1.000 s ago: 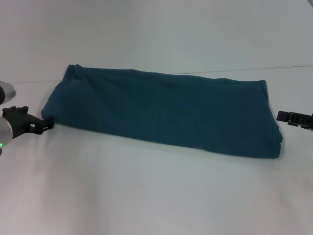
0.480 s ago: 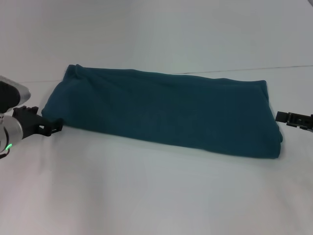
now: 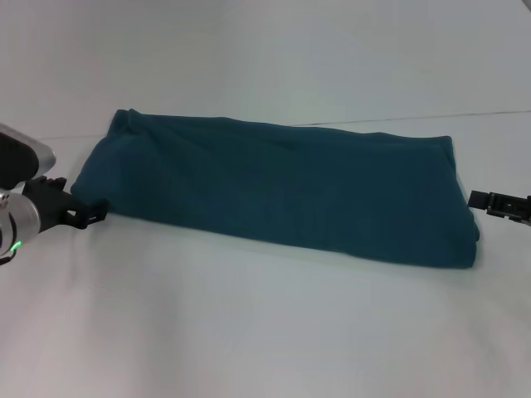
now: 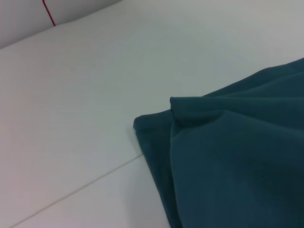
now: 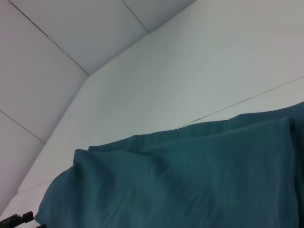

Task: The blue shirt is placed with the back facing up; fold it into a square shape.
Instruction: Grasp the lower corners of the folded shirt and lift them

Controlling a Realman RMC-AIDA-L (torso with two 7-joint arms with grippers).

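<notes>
— So where did the blue shirt lie at that moment?

— Across the middle of the head frame on the white table, already folded into a long band. Its long axis ran from the left of the frame to the right, dipping slightly toward the right.

— And the arms?

— One at each short end. The left end effector sat at the lower left end of the band, its tip touching or just beside the cloth; I couldn't tell which. The right end effector was just beside the right end, at the frame's right edge.

— Were they gripping?

— No, no cloth was held. The left one was open; I couldn't tell how open the right one was.

— Which was nearer?

— The left, I'd judge, narrowly. Folding one short end onto the other looked like the remaining step.
</notes>
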